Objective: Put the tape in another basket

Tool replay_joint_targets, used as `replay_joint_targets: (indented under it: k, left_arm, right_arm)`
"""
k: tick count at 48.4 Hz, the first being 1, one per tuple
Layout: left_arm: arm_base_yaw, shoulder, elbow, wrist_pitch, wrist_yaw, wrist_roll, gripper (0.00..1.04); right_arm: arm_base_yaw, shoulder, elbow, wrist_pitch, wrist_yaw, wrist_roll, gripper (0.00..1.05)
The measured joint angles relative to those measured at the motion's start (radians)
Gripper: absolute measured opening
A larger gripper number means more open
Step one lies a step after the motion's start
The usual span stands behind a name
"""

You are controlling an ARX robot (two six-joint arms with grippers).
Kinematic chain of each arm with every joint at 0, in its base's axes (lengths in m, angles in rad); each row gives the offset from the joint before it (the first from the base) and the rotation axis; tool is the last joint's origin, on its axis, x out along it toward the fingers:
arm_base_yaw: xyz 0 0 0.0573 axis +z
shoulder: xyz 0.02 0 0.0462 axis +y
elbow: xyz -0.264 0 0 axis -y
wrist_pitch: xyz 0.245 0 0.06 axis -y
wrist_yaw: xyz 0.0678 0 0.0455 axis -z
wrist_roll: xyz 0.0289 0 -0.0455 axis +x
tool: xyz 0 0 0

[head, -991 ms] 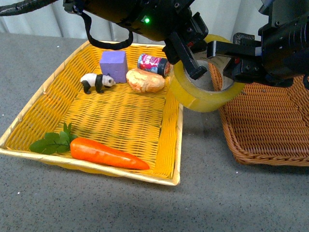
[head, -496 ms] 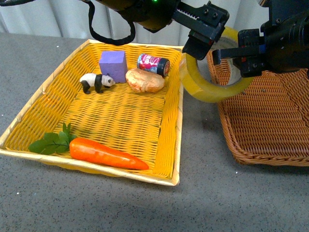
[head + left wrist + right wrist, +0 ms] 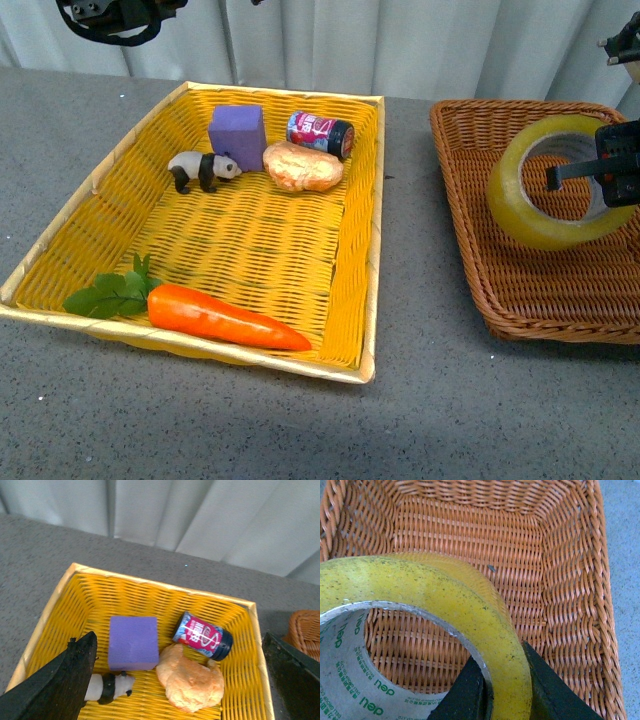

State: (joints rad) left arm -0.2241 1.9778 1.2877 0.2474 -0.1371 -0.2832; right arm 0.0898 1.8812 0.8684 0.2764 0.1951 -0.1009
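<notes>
With the right hand [image 3: 502,687] pinching the tape [image 3: 525,215] by its wall over the brown basket [image 3: 520,300] below the hand, lower it onto the weave before letting go, so it doesn't roll.

yellow basket [image 3: 60,235] on grey table | far end: purple block [image 3: 237,135], panda toy [image 3: 200,168] against it, red can [image 3: 320,133] lying down, bread roll [image 3: 302,166] beside | near wall: carrot [image 3: 225,318], green leaves [image 3: 108,293]
</notes>
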Motion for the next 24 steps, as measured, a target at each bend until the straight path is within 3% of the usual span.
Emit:
replay_joint_targets:
  k: [17, 24]
  left_arm:
    - [0.057, 0.0, -0.073, 0.002, -0.082, -0.092, 0.98]
    - [0.056, -0.013, -0.088, -0.003, -0.117, -0.126, 0.98]
  right_arm:
    - [-0.068, 0.078, 0.013, -0.052, -0.032, 0.017, 0.16]
    - [-0.068, 0.068, 0.017, -0.053, -0.047, 0.035, 0.44]
